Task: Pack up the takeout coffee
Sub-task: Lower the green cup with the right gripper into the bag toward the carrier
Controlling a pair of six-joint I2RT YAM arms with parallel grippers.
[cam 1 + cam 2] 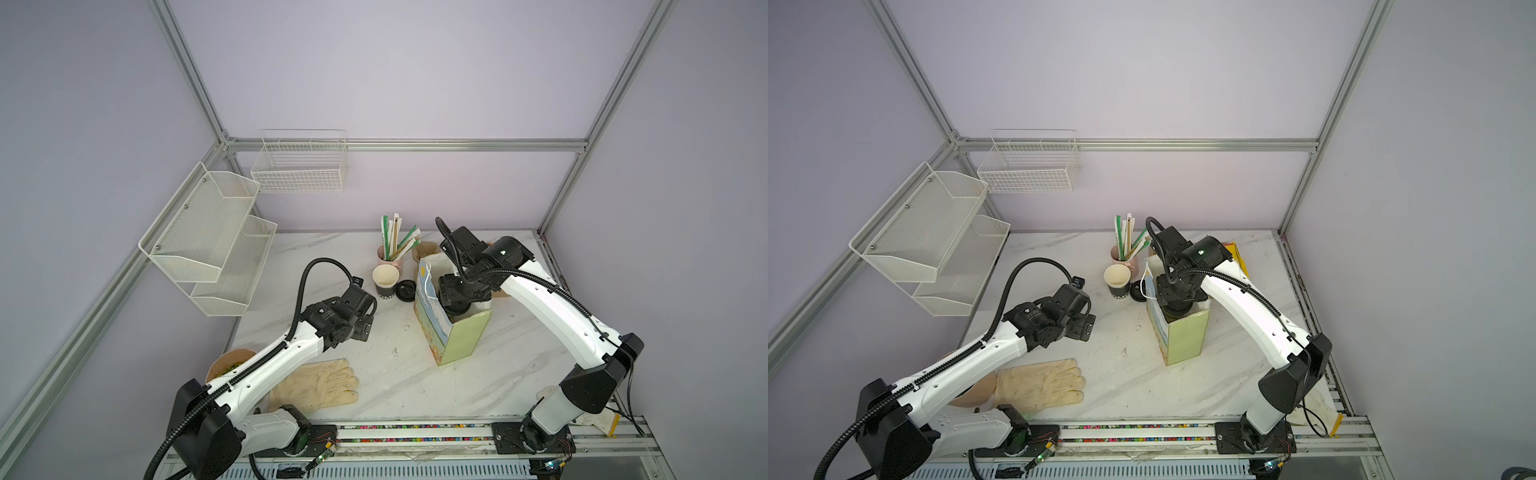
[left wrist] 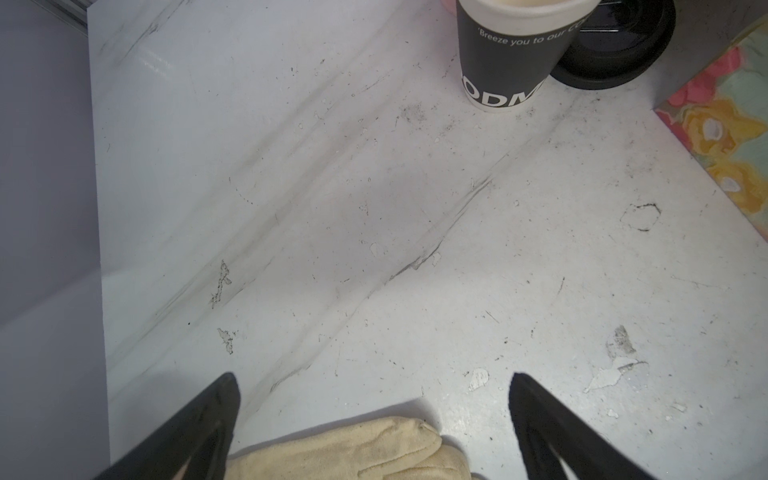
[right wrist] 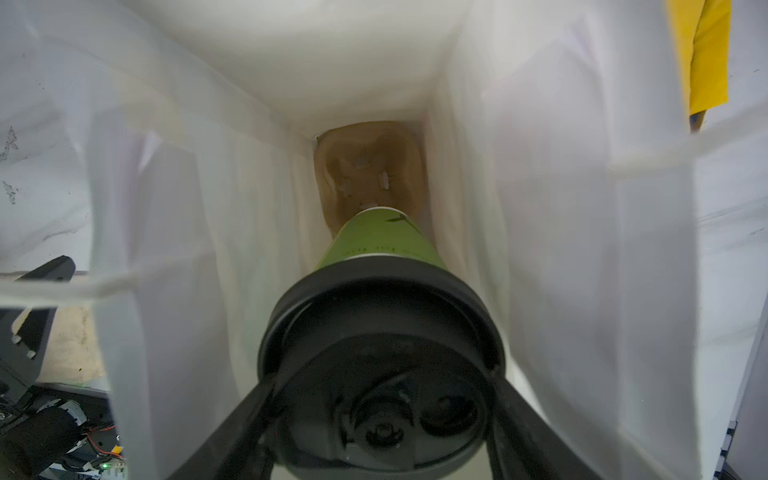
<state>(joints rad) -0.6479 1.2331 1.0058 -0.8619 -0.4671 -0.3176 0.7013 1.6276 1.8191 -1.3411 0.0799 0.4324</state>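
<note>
Takeout coffee [image 3: 380, 316] is inside the bag [image 1: 467, 336] on marble tabletop [image 1: 415, 382] between lilac walls [image 1: 415, 83].

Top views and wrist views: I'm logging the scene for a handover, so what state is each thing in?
paper bag, upright, open-topped
takeout coffee, lidded, upright, held inside the paper bag
right gripper, shut on the takeout coffee's lid
left gripper, open, empty
black paper cup, upright, lidless
loose black lid, lying beside the black paper cup
glove, lying flat
pink cup, upright, holding straws
</note>
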